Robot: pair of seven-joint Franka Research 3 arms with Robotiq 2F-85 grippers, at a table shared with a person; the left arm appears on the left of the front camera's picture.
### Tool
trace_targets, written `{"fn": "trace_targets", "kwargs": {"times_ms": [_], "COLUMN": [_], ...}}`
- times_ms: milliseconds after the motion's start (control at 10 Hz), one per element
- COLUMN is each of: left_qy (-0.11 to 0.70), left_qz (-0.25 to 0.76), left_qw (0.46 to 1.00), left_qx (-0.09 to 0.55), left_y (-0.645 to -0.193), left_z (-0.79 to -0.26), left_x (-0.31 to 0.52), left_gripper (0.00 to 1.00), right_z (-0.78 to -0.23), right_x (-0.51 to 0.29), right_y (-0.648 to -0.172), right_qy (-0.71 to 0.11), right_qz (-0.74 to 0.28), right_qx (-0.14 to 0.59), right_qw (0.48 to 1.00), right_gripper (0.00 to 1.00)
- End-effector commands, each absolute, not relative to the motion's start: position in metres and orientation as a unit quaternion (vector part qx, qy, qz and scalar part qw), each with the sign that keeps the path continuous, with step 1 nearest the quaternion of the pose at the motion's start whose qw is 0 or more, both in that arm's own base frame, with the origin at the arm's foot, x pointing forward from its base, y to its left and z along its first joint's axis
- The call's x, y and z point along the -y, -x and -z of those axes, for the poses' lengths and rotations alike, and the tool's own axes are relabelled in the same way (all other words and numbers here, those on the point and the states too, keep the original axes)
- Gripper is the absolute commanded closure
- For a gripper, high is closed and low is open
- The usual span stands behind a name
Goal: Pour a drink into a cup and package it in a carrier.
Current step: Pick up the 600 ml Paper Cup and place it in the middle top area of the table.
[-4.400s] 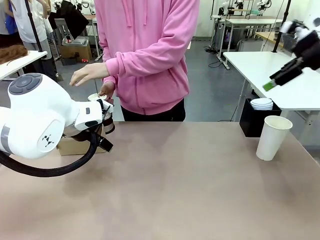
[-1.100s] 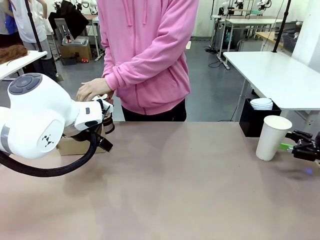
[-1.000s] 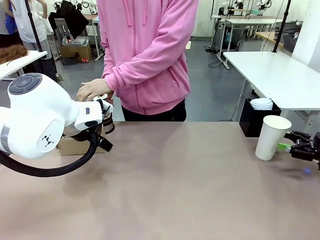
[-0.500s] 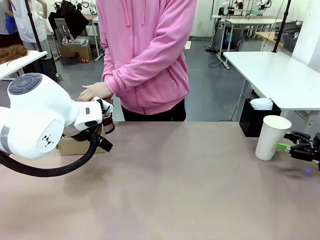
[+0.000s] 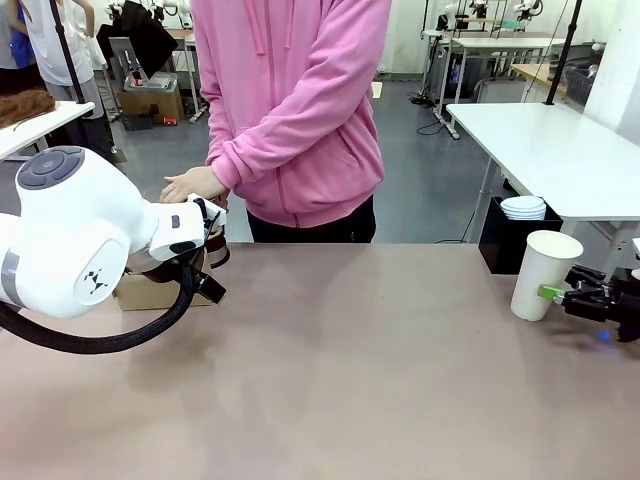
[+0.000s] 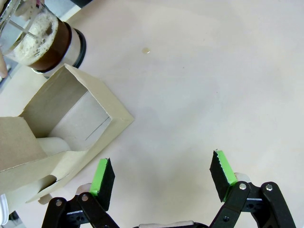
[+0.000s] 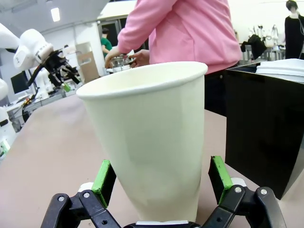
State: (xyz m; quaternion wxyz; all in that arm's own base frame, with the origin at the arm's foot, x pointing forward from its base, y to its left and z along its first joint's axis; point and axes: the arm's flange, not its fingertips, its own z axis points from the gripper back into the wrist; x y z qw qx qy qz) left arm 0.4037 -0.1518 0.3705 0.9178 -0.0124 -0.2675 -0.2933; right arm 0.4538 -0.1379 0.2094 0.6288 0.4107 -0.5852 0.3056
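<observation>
Tan tabletop (image 5: 340, 400) lies nearest, bare across its middle. At about 3 o'clock on it the right gripper (image 5: 552, 294) reaches in low from the table edge. Its black fingers are spread apart, one on either side of the cup (image 5: 545, 272). The cup is white paper, upright, open at the top, with no lid on.

In the right wrist view the cup (image 7: 147, 137) stands centred between the green pads (image 7: 105, 175). Each pad sits just beside the wall near the base. I cannot tell whether they touch it.

At 9 o'clock the left gripper (image 6: 161, 173) hangs with its claw wide apart and empty, over bare table just beside the carrier (image 6: 61, 137), a low brown cardboard box. Just beyond the carrier a glass pitcher (image 6: 69, 45) holds the drink (image 6: 45, 50), dark brown with foam on top.

Farther back, at 2 o'clock behind the cup, a black box (image 5: 500, 240) carries a stack of white lids (image 5: 523, 207). At 12 o'clock a person in a pink hoodie (image 5: 300, 110) stands at the far edge, one hand (image 5: 195, 185) out toward 10 o'clock.

The step in hand looks like taking hold of the cup. To do it well, I would close slowly and only firmly enough to hold, since thin paper is likely to buckle. Keep the cup centred and upright, then lift it straight, clear of the black box close behind.
</observation>
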Motion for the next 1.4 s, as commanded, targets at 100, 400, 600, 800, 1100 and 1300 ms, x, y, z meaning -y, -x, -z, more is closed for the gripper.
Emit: {"fn": "trace_targets", "kwargs": {"times_ms": [100,400,600,800,1100,1300], "left_qy": [0.013,0.013,0.013,0.013,0.013,0.013], "left_qz": [0.293,0.293,0.293,0.293,0.293,0.293], "left_qw": [0.918,0.918,0.918,0.918,0.918,0.918], "left_qx": [0.268,0.268,0.268,0.268,0.268,0.268], "left_y": [-0.404,-0.404,-0.404,-0.404,-0.404,-0.404], "left_z": [-0.371,-0.371,-0.371,-0.371,-0.371,-0.371], "left_x": [0.152,0.152,0.152,0.152,0.152,0.152], "left_gripper": [0.00,0.00,0.00,0.00,0.00,0.00], "right_z": [-0.211,-0.211,-0.208,-0.208,-0.207,-0.225], "right_x": [0.127,0.112,0.111,0.116,0.111,0.114], "right_y": [-0.467,-0.478,-0.480,-0.477,-0.473,-0.456], "right_qy": [-0.409,-0.422,-0.424,-0.438,-0.428,-0.428], "right_qz": [-0.309,-0.311,-0.317,-0.311,-0.325,-0.310], "right_qx": [0.590,0.583,0.582,0.575,0.577,0.585], "right_qw": [0.624,0.620,0.617,0.617,0.616,0.616], "right_gripper": [0.00,0.00,0.00,0.20,0.20,0.19]}}
